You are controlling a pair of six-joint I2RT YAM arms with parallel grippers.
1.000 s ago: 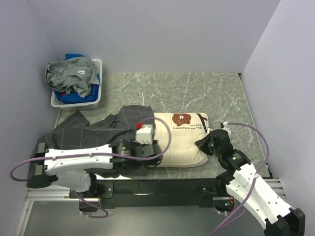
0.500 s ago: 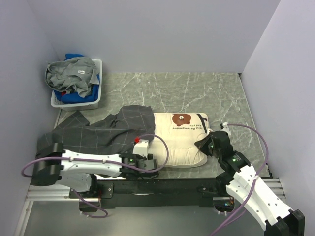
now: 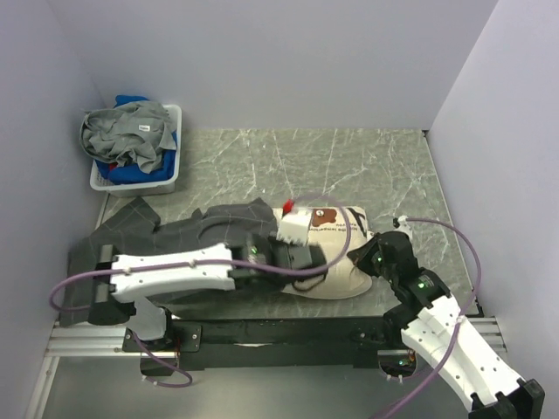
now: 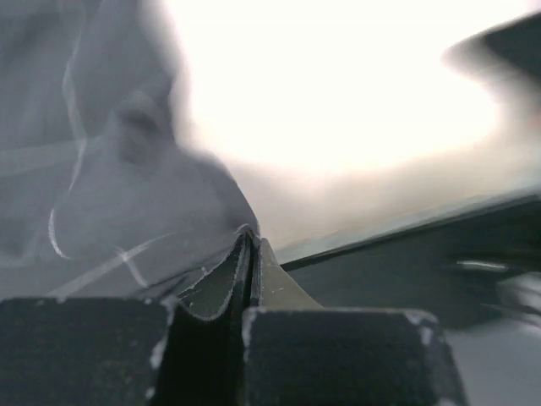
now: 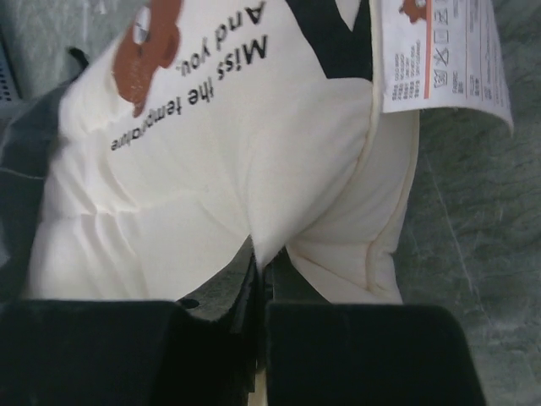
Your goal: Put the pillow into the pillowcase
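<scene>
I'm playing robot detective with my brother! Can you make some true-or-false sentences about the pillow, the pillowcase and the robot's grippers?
1. The right gripper pinches the pillow. True.
2. The pillow is all the way inside the pillowcase. False: much of it, with the bear face, lies outside.
3. A basket of clothes sits at the table's far left corner. True.
4. The left gripper is wide open. False: it is shut on the pillowcase's edge.
</scene>
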